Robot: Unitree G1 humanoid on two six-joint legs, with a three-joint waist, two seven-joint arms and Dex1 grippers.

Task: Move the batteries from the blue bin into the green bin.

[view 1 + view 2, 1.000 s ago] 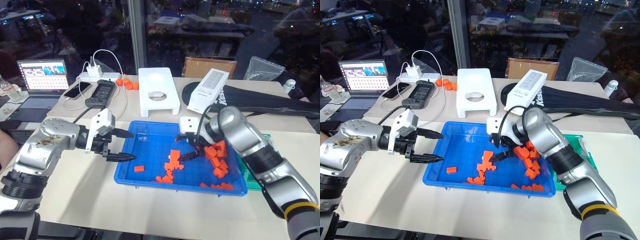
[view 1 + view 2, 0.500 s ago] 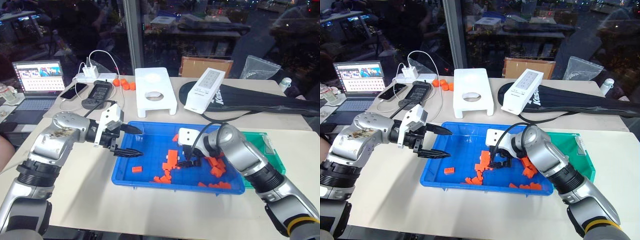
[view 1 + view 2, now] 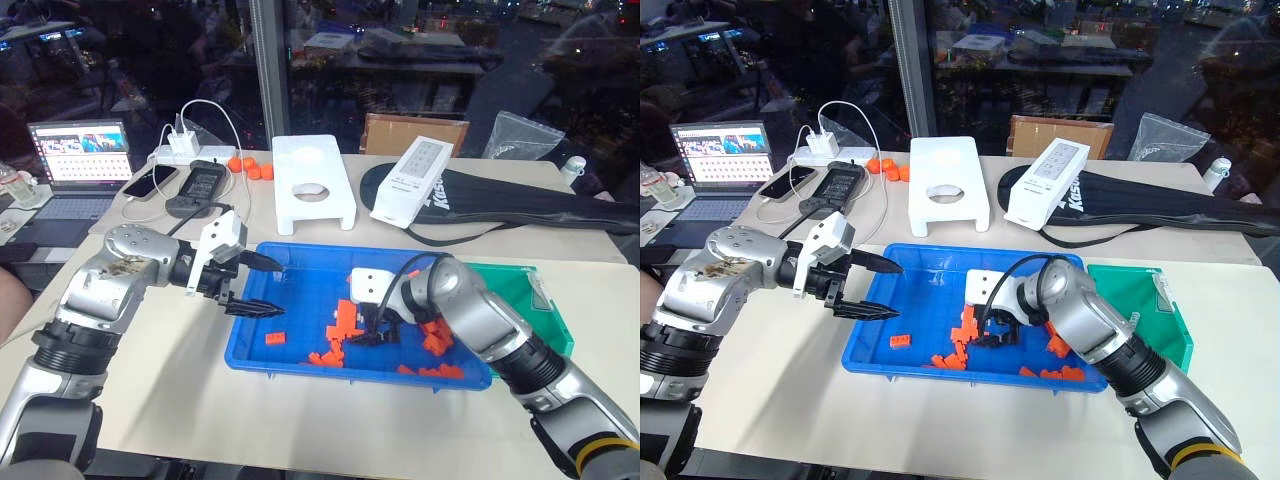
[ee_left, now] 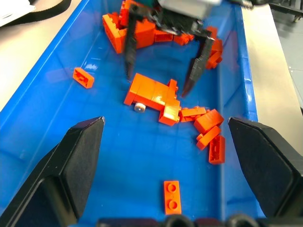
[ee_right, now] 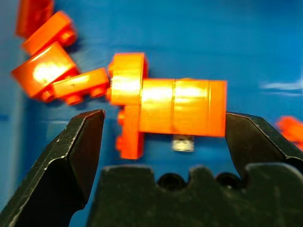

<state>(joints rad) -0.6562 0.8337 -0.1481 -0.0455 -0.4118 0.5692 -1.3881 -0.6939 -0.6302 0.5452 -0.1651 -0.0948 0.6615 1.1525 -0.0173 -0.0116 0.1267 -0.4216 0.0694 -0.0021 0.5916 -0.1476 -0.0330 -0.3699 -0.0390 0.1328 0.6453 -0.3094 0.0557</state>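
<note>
Though half hidden beside an orange brick cluster [image 4: 154, 97] mid blue bin [image 3: 300, 262], one small battery [image 4: 138, 108] looks light, stiff, slippery; right gripper [image 4: 161, 66] fingers spread astride the cluster, left gripper [image 3: 262, 285] fingers likewise apart; pinch across its barrel.

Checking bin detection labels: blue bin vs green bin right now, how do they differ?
The blue bin is larger and sits in front of the robot; the green bin is smaller, on the blue bin's right. The blue bin holds scattered orange bricks, with the open right gripper lowered into it; the green bin's visible part looks empty. Both are rectangular plastic trays on the same table.
</note>
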